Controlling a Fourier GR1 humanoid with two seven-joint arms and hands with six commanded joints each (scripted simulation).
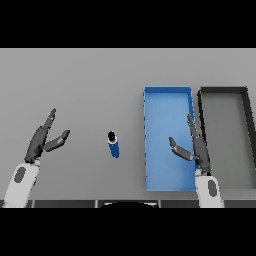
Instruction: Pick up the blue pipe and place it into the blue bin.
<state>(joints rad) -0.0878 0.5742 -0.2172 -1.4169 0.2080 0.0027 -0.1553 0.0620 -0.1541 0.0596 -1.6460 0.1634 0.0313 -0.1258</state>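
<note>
Looking down at the grey desk [90,80], I see the blue pipe [114,144] standing or lying short-end toward me near the middle, with a dark open mouth at its far end, well apart from both hands. The blue bin [168,188] sits to its right, a dark bin [249,145] just beside that. My left hand [42,142] hovers left of the pipe, fingers straight and thumb spread, holding nothing; my right hand [194,149] hangs over the blue bin, likewise spread and empty. I judge the pipe rigid, light and smooth, so likely to roll or slip; I would pinch it across the middle of its blue body, not at the rim.
</note>
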